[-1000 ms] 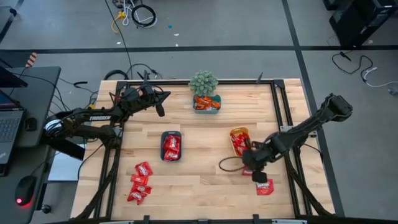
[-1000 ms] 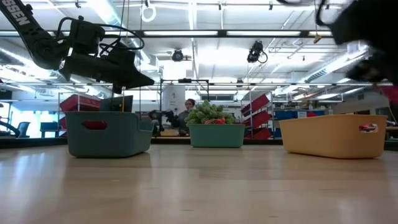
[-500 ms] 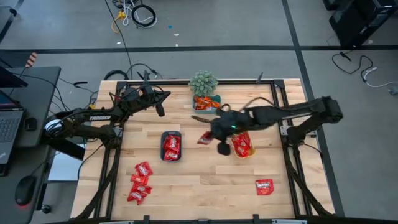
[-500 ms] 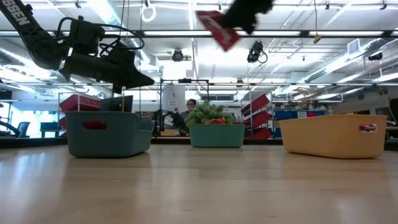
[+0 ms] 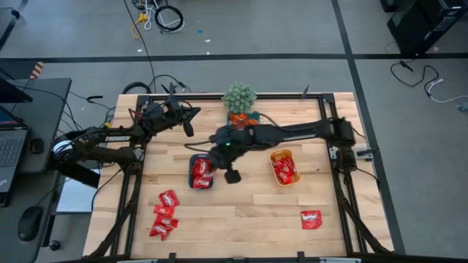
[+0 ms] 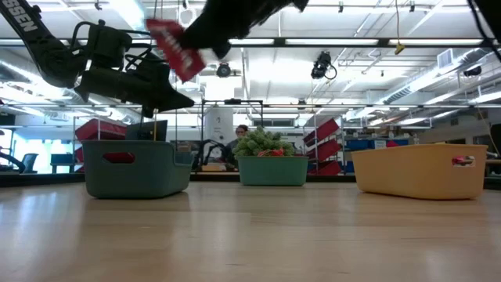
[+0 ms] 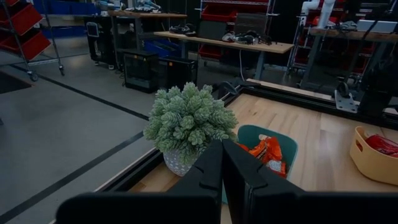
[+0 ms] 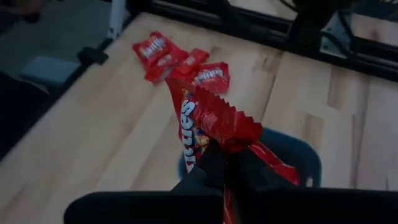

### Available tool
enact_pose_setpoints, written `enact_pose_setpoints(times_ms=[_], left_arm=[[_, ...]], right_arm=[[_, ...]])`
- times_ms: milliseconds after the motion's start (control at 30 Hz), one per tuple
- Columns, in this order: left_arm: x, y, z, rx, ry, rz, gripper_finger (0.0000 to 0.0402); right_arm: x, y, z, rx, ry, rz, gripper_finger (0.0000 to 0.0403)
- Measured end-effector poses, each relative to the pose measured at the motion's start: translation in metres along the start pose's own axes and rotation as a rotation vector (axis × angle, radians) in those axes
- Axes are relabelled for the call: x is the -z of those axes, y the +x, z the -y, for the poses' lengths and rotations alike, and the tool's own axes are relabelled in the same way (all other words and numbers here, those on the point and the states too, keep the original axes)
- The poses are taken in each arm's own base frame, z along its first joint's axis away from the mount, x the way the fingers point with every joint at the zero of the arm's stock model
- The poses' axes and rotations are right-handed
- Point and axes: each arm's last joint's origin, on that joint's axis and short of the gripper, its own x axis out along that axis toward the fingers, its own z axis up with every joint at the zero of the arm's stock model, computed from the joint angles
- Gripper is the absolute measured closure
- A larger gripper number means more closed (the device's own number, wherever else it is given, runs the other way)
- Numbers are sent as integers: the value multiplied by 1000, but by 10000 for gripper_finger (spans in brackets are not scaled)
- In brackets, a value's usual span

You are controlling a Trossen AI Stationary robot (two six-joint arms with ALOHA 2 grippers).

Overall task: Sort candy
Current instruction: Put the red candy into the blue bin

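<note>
The candy is small shiny packets. My right gripper (image 5: 212, 159) reaches across the table and is shut on one red packet (image 8: 211, 118) above the blue tray (image 5: 191, 162), which holds red packets. In the low view that packet (image 6: 175, 49) is high above the table. A pile of red packets (image 5: 164, 212) lies at the near left, and a single one (image 5: 311, 218) at the near right. The yellow tray (image 5: 276, 153) holds red packets, the teal tray (image 5: 255, 124) orange ones. My left gripper (image 5: 187, 128) waits shut at the far left, off the table. My right gripper pinches the red packet between its two fingers (image 8: 214, 163) at one end (image 8: 227, 144). The packet is lifted clear and stands out beyond the fingertips, its crimped edge (image 8: 208, 99) free. It is tilted in the low view, over the blue tray (image 8: 292, 158).
A small green potted plant (image 5: 239, 96) stands at the far edge beside the teal tray. A black frame (image 5: 333, 139) runs around the wooden table top. Bare wood lies between the blue tray and the single packet at the near right.
My right gripper has swung from the near right of the table, where it was low by the packets there, up and toward the left. It has carried one red packet past the yellow tray to above the blue tray. One packet stays at the near right.
</note>
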Motion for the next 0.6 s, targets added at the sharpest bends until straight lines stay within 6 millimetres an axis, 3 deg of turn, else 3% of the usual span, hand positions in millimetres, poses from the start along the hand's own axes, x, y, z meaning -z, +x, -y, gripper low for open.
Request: enact_pose_setpoints(times_ms=[333, 467, 600], left_arm=[[0, 0, 0, 0, 1, -1, 390], [0, 0, 0, 0, 1, -1, 390], [0, 0, 0, 0, 1, 0, 390]], right_arm=[[32, 62, 28, 11, 34, -66, 402], [49, 78, 38, 19, 59, -106, 399], [61, 87, 43, 48, 77, -144, 371]])
